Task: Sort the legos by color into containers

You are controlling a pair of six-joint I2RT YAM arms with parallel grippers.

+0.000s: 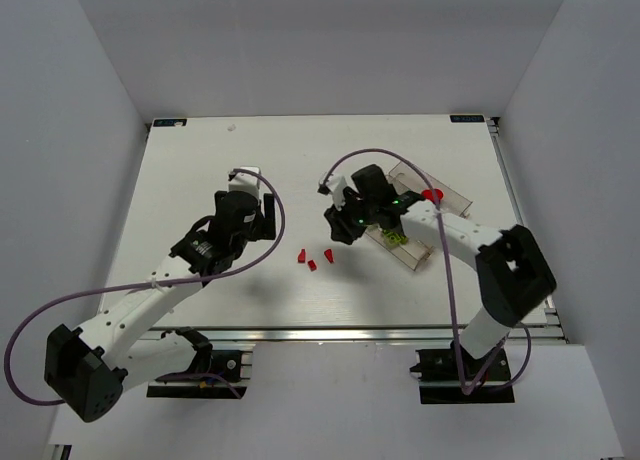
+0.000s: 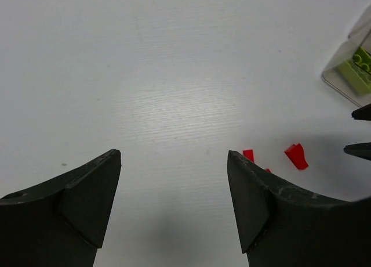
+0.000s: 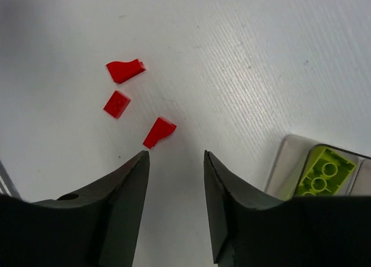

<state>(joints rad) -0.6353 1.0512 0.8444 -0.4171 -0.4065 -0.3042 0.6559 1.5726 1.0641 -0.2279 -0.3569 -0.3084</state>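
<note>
Left gripper (image 2: 174,157): mine, jaws spread wide, nothing between them.
Right gripper (image 3: 175,157): jaws parted, gap empty, above the white table (image 3: 261,58).
Three tiny red plastic bricks (image 3: 159,132): loose on the table, seven o'clock off my right fingertips.
Clear plastic divided tray (image 3: 284,162): three o'clock, yellow-green studded brick (image 3: 324,171) inside.
</note>
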